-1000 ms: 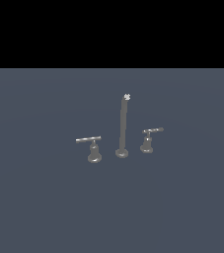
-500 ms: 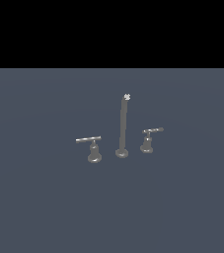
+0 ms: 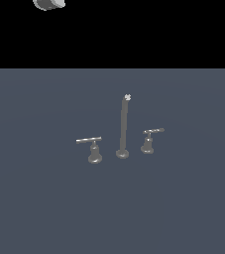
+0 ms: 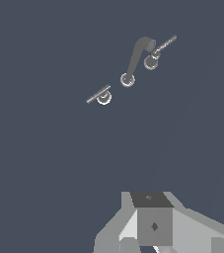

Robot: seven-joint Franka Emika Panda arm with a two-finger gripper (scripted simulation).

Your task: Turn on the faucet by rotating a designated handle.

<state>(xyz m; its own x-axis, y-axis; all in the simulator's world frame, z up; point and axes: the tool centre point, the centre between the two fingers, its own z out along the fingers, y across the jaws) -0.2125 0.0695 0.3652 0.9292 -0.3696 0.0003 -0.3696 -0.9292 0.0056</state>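
Exterior view gives us one faucet [image 3: 123,130] with two levers: the handle [image 3: 90,147] at its left, long pale bar on a bell base, and a smaller handle [image 3: 150,139] at its right, all on a grey floor [image 3: 44,198]. Only the wrist view shows the gripper [image 4: 150,232], far above; we cannot tell its jaw spacing.

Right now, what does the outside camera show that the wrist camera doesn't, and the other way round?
Only the exterior view shows the faucet from the side, spout upright, and a grey part of the arm at its top edge. Only the wrist view looks down from above and shows the end effector close up, far from the faucet. Both show the handle and the smaller handle.
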